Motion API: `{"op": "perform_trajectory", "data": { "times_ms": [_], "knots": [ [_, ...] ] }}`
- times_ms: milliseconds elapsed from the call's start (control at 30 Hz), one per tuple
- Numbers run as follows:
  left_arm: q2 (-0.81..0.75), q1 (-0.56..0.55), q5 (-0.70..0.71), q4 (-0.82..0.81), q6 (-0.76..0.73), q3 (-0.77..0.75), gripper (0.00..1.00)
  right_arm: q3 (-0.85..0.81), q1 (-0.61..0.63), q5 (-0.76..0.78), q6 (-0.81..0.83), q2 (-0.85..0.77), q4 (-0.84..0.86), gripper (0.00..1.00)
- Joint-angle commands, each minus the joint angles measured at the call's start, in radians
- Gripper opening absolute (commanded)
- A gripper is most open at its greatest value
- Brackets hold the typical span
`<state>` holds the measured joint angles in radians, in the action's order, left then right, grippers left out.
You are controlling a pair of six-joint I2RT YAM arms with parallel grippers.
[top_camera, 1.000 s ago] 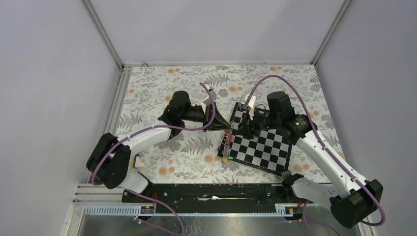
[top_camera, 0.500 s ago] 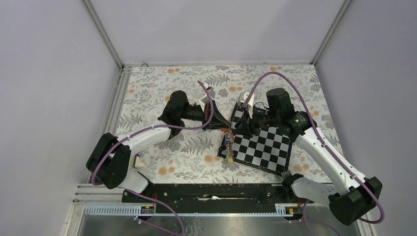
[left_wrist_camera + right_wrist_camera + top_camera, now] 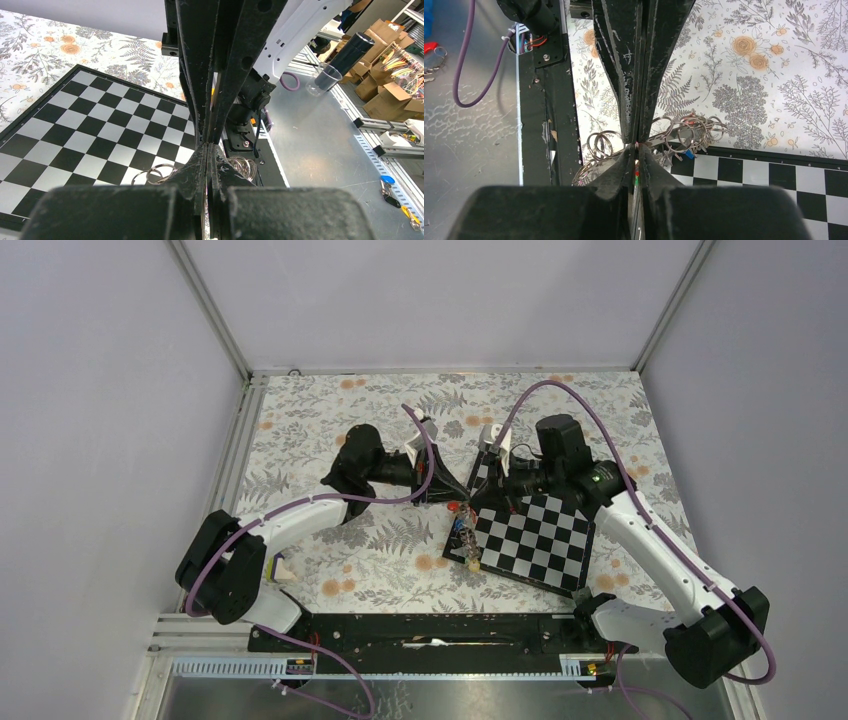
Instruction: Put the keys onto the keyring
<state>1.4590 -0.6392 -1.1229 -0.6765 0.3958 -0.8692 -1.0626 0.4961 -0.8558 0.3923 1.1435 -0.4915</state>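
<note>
Now that the right gripper [image 3: 637, 145] has pinched the rings [image 3: 681, 134], facing the left gripper [image 3: 207, 145], itself pressed together, both seem to hold the keys [image 3: 462, 540], ready for threading.

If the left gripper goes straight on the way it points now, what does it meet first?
Probably the bunch of small silver metal rings and coloured keys just ahead, with the black right gripper close behind it; depth is unclear.

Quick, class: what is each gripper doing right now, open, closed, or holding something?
Left gripper: closed; whether it holds anything is hidden.
Right gripper: closed, apparently pinching the bunch of rings.
</note>
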Motion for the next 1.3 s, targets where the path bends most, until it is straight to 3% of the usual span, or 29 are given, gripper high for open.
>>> {"op": "perform_trajectory", "data": {
  "times_ms": [0, 267, 400, 500, 600, 967, 1267],
  "knots": [
    [-0.055, 0.007, -0.022, -0.104, 0.007, -0.010, 0.00, -0.027, -0.004, -0.020, -0.003, -0.012, 0.028, 0.03],
    [-0.061, 0.017, -0.006, 0.000, -0.080, -0.037, 0.00, -0.101, 0.032, 0.120, 0.062, -0.004, -0.097, 0.00],
    [-0.056, 0.014, 0.019, 0.179, -0.208, -0.092, 0.12, -0.160, 0.065, 0.187, 0.084, 0.032, -0.181, 0.00],
    [-0.050, 0.010, 0.027, 0.195, -0.222, -0.103, 0.26, -0.196, 0.082, 0.218, 0.091, 0.058, -0.224, 0.00],
    [-0.044, 0.005, 0.026, 0.196, -0.225, -0.107, 0.32, -0.215, 0.091, 0.227, 0.092, 0.070, -0.237, 0.00],
    [-0.021, -0.017, 0.024, 0.221, -0.254, -0.113, 0.38, -0.223, 0.097, 0.220, 0.089, 0.087, -0.236, 0.00],
    [0.006, -0.027, 0.028, 0.225, -0.261, -0.122, 0.36, -0.219, 0.097, 0.205, 0.087, 0.081, -0.234, 0.00]
  ]
}}
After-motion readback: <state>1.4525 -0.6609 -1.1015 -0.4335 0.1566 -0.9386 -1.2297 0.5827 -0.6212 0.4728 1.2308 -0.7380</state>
